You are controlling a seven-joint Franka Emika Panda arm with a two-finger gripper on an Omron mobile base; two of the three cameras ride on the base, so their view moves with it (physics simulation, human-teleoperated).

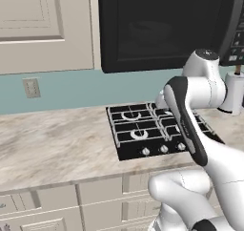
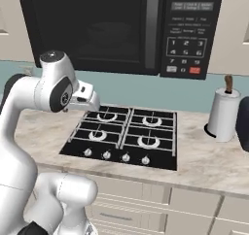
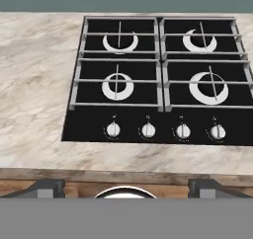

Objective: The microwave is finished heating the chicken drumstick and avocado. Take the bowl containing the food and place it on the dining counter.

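You face a kitchen wall painted pale teal, with cream panelled cabinets above and below a desk of beige marbled stone. Set flush into that stone is a flat black gas hob: four burners with pale crescent rings under thin grey grates, and a row of four small round knobs along its front edge. Above it hangs the microwave, a large black box with a dark glass door standing shut and a grey button panel at its right carrying one red key. Through the glass you can just make out a dim rounded shape, too dark to name; the bowl and food cannot be told apart there. To the right on the desk stands an upright white paper-towel roll on a brown-topped spindle. A beige outlet plate sits on the wall at left. Your end effector looks down over the hob's front edge, its dark fingertips spread wide, holding nothing.
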